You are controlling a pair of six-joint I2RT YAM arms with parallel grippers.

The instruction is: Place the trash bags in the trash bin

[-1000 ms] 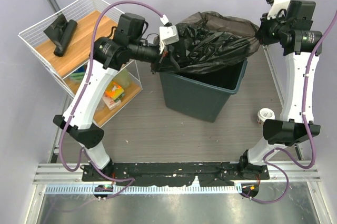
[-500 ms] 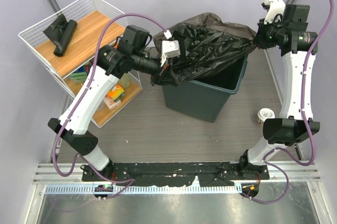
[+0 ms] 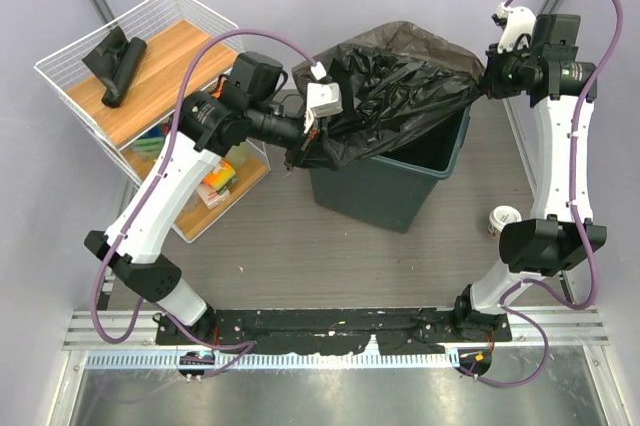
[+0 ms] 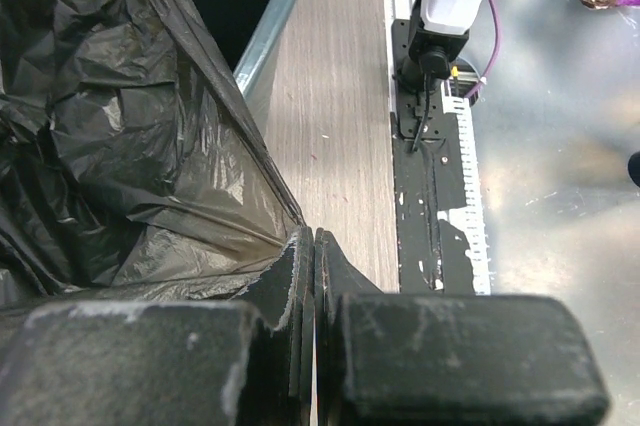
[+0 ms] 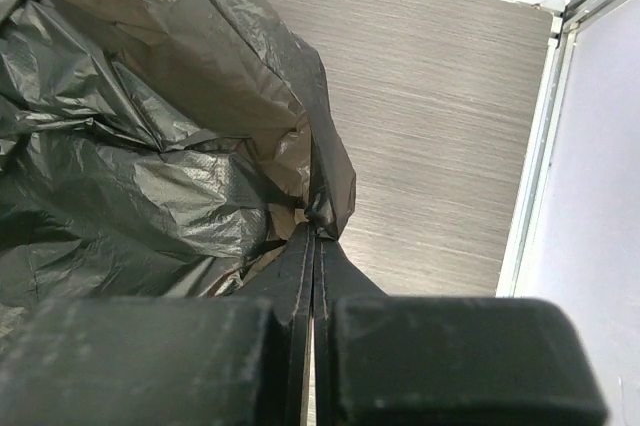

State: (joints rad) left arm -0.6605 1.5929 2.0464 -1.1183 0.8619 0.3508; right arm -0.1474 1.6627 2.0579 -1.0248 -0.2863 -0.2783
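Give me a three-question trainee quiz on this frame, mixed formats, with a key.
1. True or false: the left gripper and the right gripper are each shut on an edge of the trash bag.
2. Multiple choice: the bag is A) held stretched above the trash bin, B) lying on a shelf, C) flat on the floor.
3. Fill in: in the top view, the white wire rack stands to the ____ of the bin.

Key: 1 true; 2 A; 3 left.
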